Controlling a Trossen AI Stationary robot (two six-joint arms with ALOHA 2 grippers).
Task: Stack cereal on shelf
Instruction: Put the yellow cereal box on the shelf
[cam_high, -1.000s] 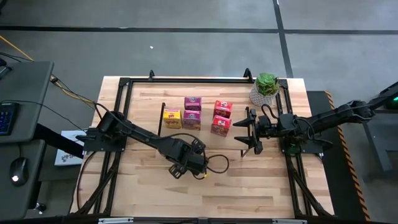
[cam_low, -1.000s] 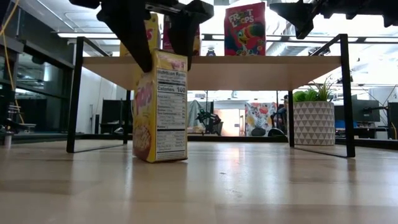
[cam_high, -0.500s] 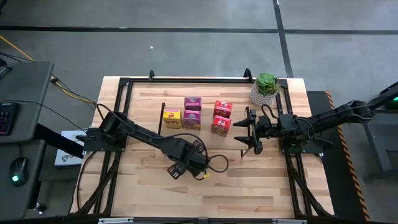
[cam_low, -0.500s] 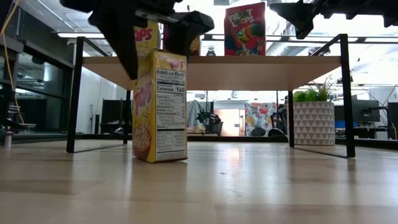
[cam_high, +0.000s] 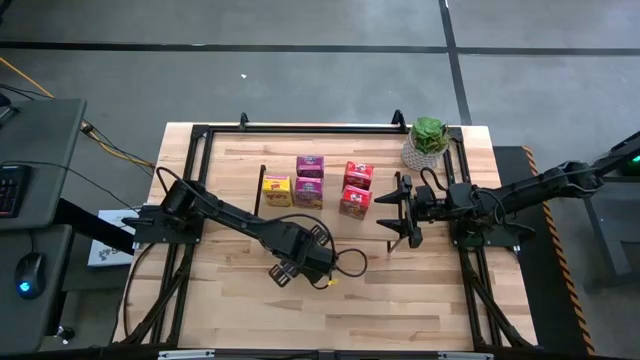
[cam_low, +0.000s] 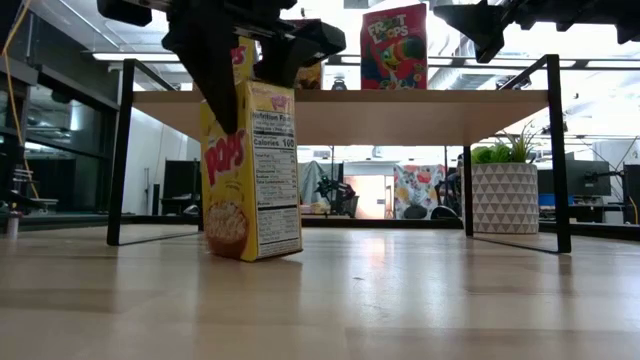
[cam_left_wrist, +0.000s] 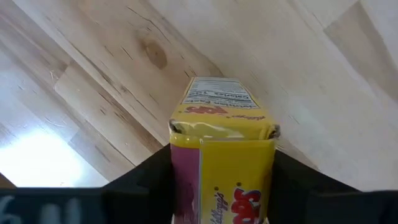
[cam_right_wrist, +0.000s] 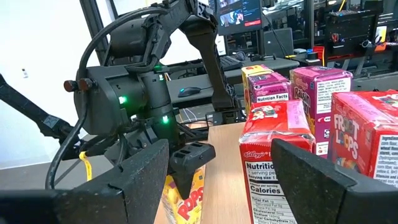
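I held the left gripper (cam_low: 245, 60) astride the upright yellow cereal box (cam_low: 238, 170) from above, fingers pinching its sides.

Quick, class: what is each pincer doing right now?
Left pincer: shut on the yellow Pops cereal box, which stands on the table.
Right pincer: open, holding nothing, beside the shelf.

Open tabletop (cam_high: 400, 290) in front of the shelf (cam_low: 340, 103); five boxes (cam_high: 322, 183) crowding its top; plant (cam_high: 428, 142) at its right end.
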